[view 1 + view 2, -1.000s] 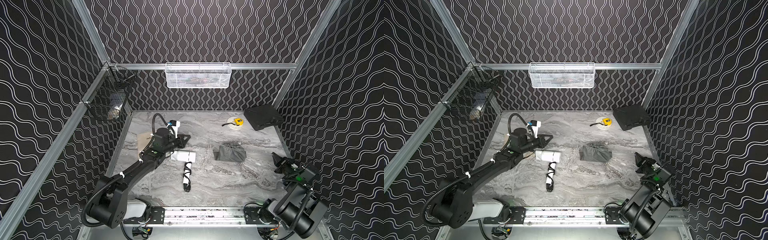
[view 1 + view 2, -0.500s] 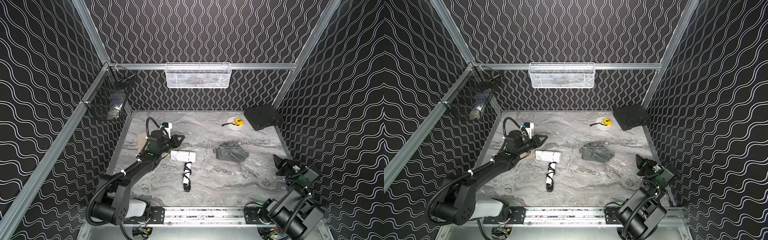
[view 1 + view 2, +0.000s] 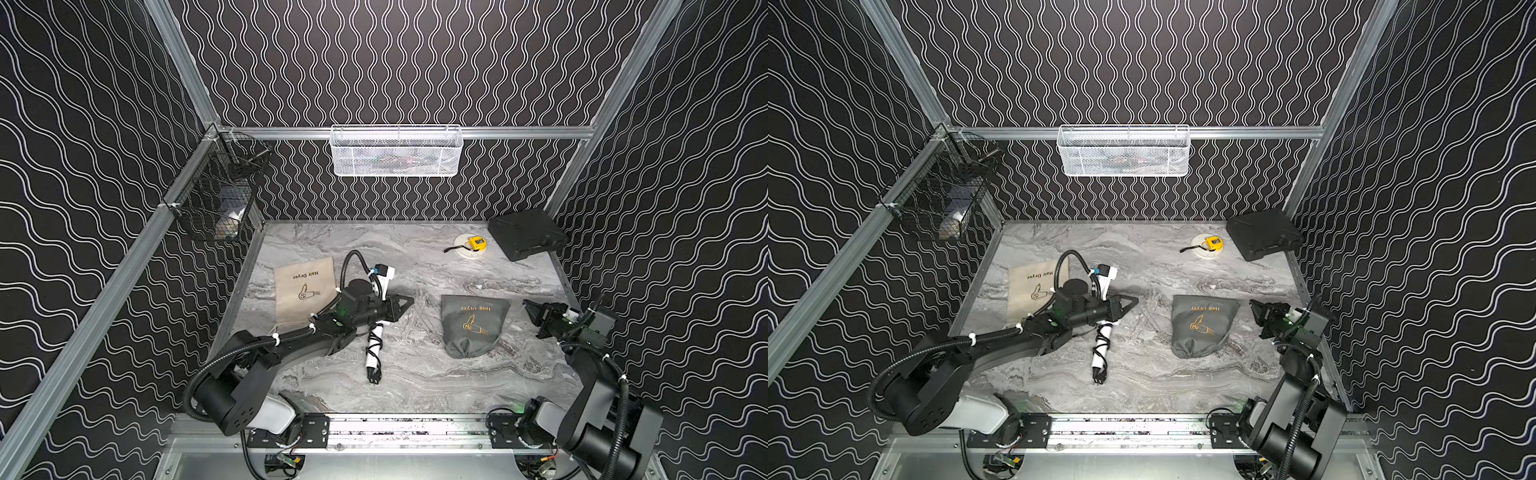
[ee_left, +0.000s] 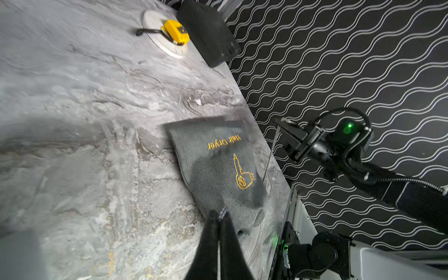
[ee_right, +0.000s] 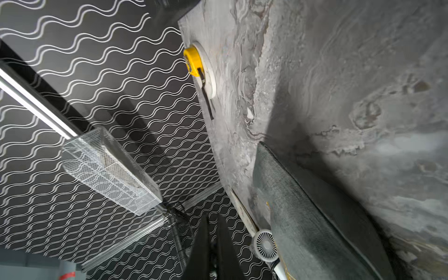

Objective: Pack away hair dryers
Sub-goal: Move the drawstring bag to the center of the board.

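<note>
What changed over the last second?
The left gripper, shut and empty, swung away from the beige drawstring bag toward the middle, now over the head of the white hair dryer with black cord. The dark grey drawstring bag went from bunched to spread out, print up, nearer the front. The right gripper, shut, edged toward it. Dryer, yellow tape measure and black case unmoved.

Both top views are sharp under soft, even light, with faint shadows on the counter [image 3: 415, 386]. Motion blur smears the grey bag [image 4: 218, 169] in the left wrist view; the right wrist view is dimmer, its counter edge bowed, the white hair dryer [image 5: 265, 244] crisp.
</note>
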Available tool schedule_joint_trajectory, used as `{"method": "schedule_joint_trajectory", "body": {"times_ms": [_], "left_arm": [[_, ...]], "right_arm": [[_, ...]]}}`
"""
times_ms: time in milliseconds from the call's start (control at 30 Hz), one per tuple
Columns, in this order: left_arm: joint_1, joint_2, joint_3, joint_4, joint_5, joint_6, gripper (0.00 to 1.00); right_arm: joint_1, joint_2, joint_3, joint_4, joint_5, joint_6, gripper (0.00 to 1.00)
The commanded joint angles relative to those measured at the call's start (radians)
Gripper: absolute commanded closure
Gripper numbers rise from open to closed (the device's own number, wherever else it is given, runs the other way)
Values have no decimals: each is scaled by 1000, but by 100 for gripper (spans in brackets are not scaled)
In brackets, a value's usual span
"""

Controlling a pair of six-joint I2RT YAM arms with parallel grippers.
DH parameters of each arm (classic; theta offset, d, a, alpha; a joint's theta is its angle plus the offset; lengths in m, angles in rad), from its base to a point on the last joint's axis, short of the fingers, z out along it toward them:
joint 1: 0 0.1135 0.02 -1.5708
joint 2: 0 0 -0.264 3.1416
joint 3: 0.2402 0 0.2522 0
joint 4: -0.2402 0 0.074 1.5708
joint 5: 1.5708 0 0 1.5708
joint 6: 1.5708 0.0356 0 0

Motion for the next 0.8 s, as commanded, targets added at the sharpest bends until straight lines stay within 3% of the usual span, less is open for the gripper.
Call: {"method": "schedule_joint_trajectory", "body": {"times_ms": [0, 467, 767], "left_arm": [[-45, 40, -10, 106, -26, -42, 100], [-255, 355, 60, 317, -8, -183, 100], [-307, 534, 177, 368, 25, -231, 100]], "right_arm": [[33, 14, 7, -60, 56, -62, 100], [109, 117, -10, -85, 99, -141, 100], [149, 191, -20, -50, 109, -167, 86]]}}
